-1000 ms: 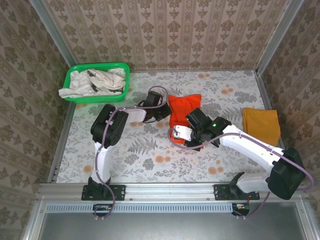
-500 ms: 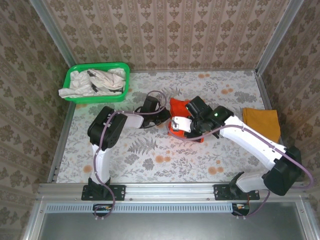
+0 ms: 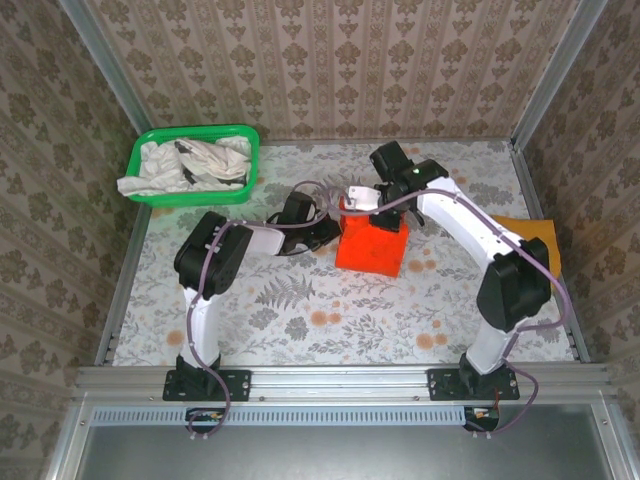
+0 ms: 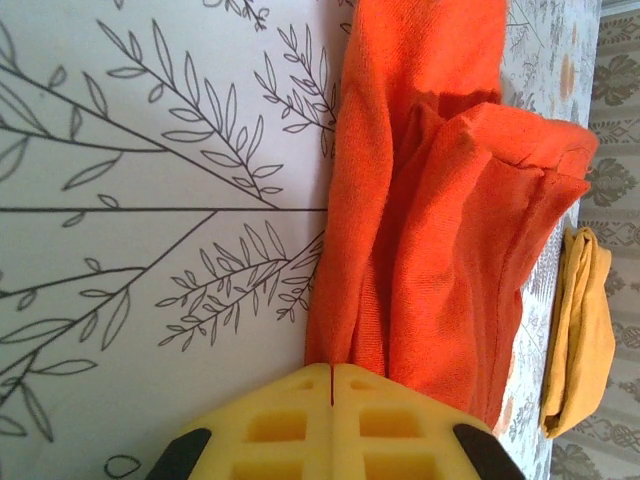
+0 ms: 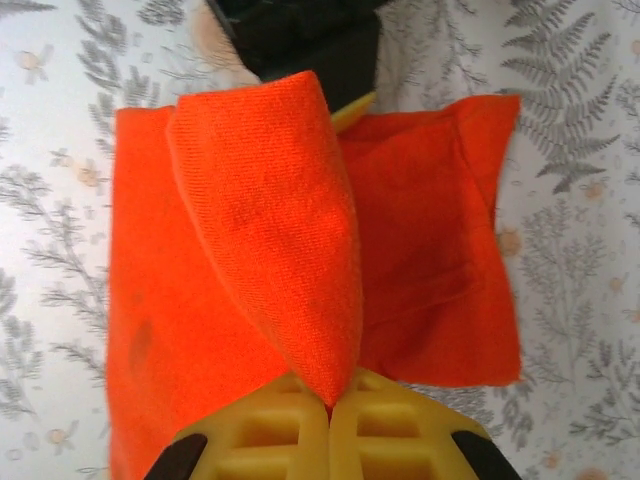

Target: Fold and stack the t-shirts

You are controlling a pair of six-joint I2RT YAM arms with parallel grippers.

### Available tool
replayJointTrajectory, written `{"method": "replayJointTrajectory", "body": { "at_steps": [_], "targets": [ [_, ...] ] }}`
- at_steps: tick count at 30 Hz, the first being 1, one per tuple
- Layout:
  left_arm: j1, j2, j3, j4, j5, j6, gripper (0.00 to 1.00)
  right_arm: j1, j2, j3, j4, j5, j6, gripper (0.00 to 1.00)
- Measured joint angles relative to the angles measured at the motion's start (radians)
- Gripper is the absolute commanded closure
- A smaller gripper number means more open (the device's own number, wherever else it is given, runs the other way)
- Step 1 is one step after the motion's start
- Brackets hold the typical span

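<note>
The orange-red t-shirt (image 3: 372, 248) lies partly folded near the middle of the worktop (image 3: 290, 320). At its 9 o'clock edge the left pincer (image 4: 332, 368) has its fingers together, clamped on the cloth's rim. At its 12 o'clock side the right pincer (image 5: 330, 395) is closed on a fold, holding it up as a ridge above the rest. A folded mustard t-shirt (image 4: 580, 330) lies well apart at 3 o'clock. Far off at 10 o'clock, the green basket (image 3: 190, 131) holds off-white t-shirts (image 3: 190, 162).

Patterned beige wallpaper walls (image 3: 330, 60) enclose a floral-printed table (image 3: 290, 325)
</note>
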Motion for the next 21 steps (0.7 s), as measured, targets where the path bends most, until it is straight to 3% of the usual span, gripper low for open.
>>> {"method": "replayJointTrajectory", "body": {
  "at_steps": [9, 21],
  "targets": [
    [0.003, 0.006, 0.003, 0.003, 0.02, 0.0, 1.0, -0.031, 0.221, 0.2, 0.002, 0.041, -0.055, 1.0],
    [0.008, 0.006, 0.002, 0.004, 0.024, 0.0, 1.0, -0.034, 0.421, 0.333, 0.045, 0.12, -0.065, 1.0]
  ]
}}
